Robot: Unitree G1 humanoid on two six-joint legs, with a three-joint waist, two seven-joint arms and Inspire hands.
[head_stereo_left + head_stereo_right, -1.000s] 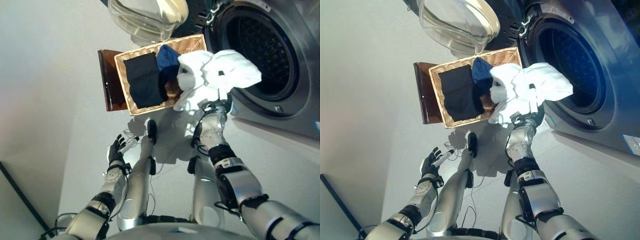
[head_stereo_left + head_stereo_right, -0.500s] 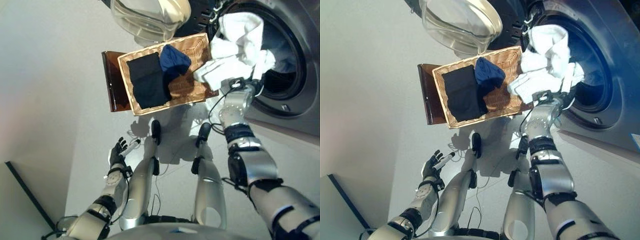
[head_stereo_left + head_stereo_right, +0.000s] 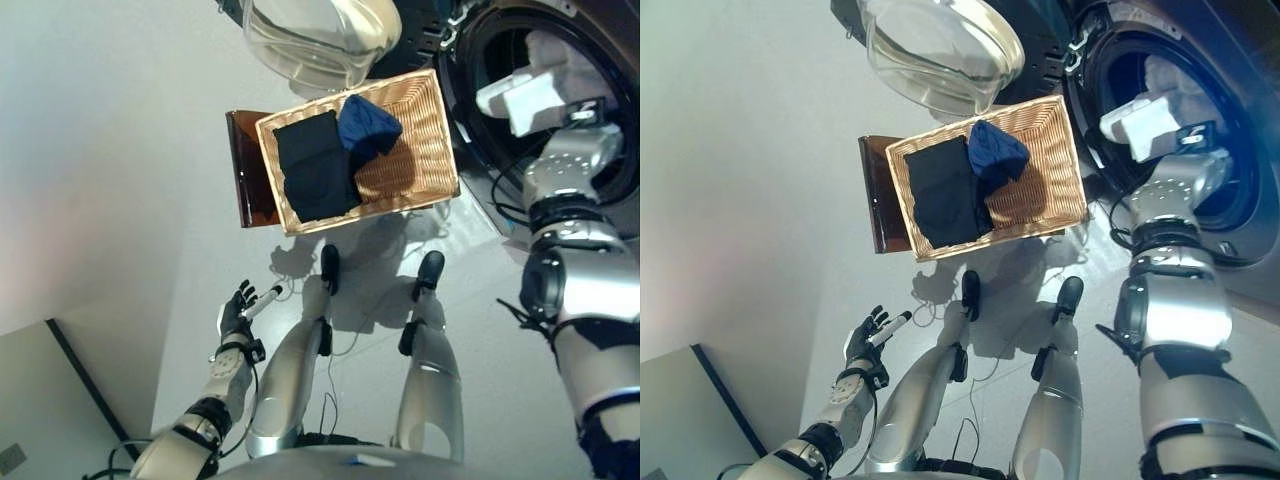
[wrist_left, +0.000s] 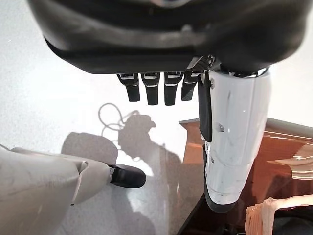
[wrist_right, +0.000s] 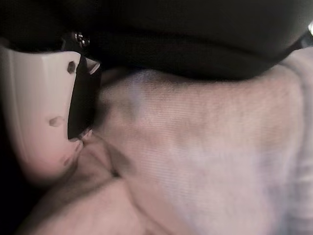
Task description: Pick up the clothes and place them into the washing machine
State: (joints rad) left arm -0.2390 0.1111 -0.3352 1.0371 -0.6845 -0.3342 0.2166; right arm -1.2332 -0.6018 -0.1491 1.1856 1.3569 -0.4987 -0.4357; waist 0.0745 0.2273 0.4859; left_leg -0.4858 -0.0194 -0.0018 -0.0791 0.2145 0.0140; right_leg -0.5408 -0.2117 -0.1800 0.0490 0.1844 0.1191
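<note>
Hanging open and empty near the floor is the left hand (image 3: pixel 236 310); beyond, black and blue clothes (image 3: pixel 318 176) wait in the wicker basket (image 3: pixel 425 150); farthest, the right hand (image 3: pixel 1188 140) reaches into the washing machine (image 3: pixel 1240 70) against the white garment (image 3: pixel 1140 122), grip hidden.

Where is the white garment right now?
In the eye views the white garment is at upper right, inside the washing machine's drum opening, at the right hand, right of the wicker basket.
</note>
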